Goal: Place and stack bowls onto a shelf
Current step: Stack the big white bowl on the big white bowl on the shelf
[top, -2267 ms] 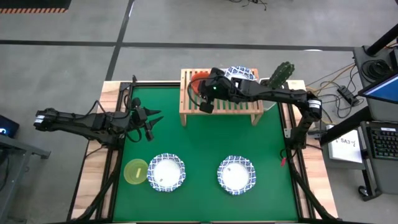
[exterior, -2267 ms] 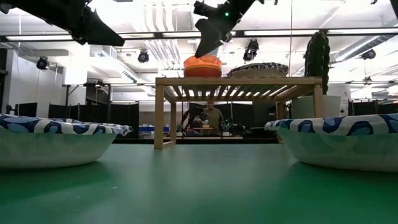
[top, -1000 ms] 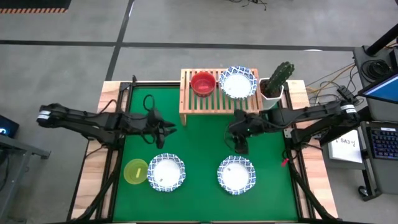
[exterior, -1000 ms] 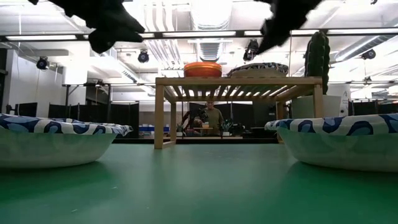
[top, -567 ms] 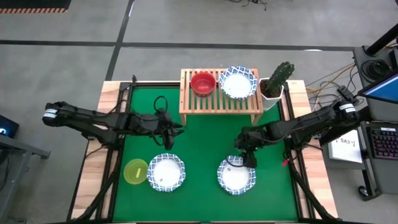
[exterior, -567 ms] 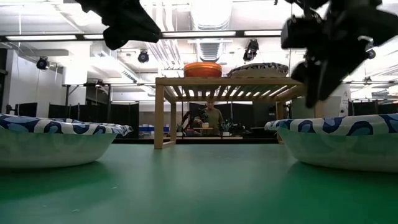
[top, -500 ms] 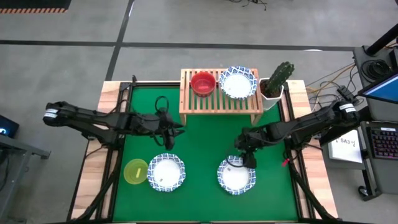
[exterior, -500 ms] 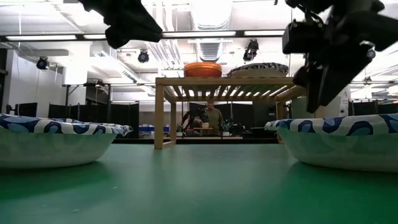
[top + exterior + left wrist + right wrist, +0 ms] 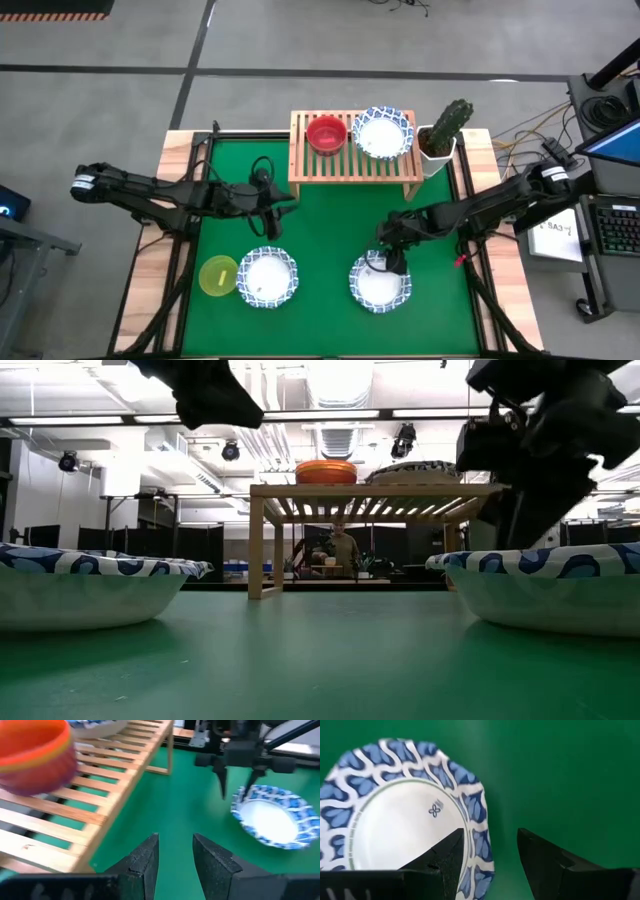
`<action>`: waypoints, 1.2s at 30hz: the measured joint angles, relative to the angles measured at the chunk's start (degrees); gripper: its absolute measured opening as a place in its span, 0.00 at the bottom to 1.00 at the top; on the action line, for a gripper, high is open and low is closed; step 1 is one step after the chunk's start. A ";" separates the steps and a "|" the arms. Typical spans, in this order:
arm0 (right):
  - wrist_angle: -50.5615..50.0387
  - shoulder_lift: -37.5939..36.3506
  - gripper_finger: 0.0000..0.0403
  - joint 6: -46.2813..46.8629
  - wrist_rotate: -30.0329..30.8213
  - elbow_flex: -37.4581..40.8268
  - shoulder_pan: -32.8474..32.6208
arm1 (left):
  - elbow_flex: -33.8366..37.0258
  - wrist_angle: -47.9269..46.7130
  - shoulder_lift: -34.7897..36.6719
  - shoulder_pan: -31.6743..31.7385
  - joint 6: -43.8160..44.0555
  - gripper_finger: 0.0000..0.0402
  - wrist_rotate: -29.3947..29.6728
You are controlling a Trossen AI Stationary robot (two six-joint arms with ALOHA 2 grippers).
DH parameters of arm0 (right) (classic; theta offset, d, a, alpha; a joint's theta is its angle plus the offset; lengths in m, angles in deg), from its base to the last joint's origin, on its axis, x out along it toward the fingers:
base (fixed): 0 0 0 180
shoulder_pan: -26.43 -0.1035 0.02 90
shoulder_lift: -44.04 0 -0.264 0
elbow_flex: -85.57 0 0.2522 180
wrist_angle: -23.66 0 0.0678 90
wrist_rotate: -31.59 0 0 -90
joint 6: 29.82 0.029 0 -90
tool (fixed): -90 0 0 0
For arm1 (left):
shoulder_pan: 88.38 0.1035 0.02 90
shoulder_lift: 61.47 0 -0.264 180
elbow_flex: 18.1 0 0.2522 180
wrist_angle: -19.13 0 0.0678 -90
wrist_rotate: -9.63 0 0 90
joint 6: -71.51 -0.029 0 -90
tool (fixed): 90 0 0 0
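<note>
Two bowls [image 9: 360,132] on shelf [image 9: 354,166]

Lighting even and bright overhead; sharpness varies by view.
High view: flat, diffuse light, faint shadows on the mat [image 9: 330,225], all in focus. Low view: ceiling strip lights [image 9: 340,380] glare white; arms show as dark, backlit silhouettes; near bowls [image 9: 90,585] soft. Left wrist view: red bowl [image 9: 32,755] and shelf [image 9: 100,785] blurred. Right wrist view: bowl rim [image 9: 470,805] slightly soft.
</note>
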State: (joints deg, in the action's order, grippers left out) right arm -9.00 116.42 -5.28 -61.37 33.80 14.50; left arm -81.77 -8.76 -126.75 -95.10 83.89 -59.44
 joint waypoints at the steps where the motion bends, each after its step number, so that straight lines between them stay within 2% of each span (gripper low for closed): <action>1: 0.07 0.66 0.43 0.54 0.00 0.06 -0.13 | 0.02 -0.04 0.02 0.00 -1.02 0.25 1.14; 4: 1.03 2.98 0.42 1.70 -0.02 0.14 -0.50 | 0.02 -0.03 0.06 0.00 -3.18 0.25 4.31; 7: 2.78 5.09 0.36 1.95 -0.20 0.14 -0.58 | 0.02 -0.04 0.07 0.01 -4.83 0.25 6.04; 9: 3.41 6.20 0.27 2.07 -0.55 -0.17 -0.58 | 0.04 -0.22 0.16 0.00 -6.21 0.25 6.15; 12: 2.90 6.60 0.08 1.28 -2.10 -1.84 -0.55 | -0.06 -0.68 0.43 0.00 -9.66 0.25 7.30; 13: 2.88 6.24 0.06 0.97 -3.31 -2.69 -0.41 | -0.20 -0.66 0.61 0.00 -11.20 0.25 8.08; 19: 0.51 1.93 0.02 2.22 -16.23 -12.96 5.77 | -2.49 -0.48 2.40 0.00 -22.08 0.25 9.75; 23: -5.63 -0.66 0.02 -1.81 -16.28 -24.49 11.41 | -3.00 -0.66 4.66 0.00 -25.54 0.25 9.76; 25: -9.49 -1.42 0.02 -5.28 -12.13 -31.41 14.80 | -2.99 -0.84 6.13 0.01 -26.44 0.25 9.75; 28: -17.35 -1.37 0.02 -9.45 -2.47 -42.19 19.83 | -2.97 -1.66 8.60 0.07 -28.01 0.25 9.77; 33: -32.28 0.57 0.02 -15.58 25.01 -56.94 28.08 | -2.97 -1.81 12.47 0.69 -30.99 0.25 10.91; 34: -34.83 1.04 0.02 -16.59 28.33 -58.80 30.26 | -2.97 -1.91 13.14 0.91 -31.76 0.25 11.81; 36: -38.51 1.96 0.02 -16.74 28.58 -61.40 34.75 | -2.93 -3.00 14.59 1.10 -33.93 0.25 15.78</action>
State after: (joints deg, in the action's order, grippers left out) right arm -47.51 118.38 -22.02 -32.79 -27.60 49.25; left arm -84.70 -11.77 -112.16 -94.00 49.96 -43.66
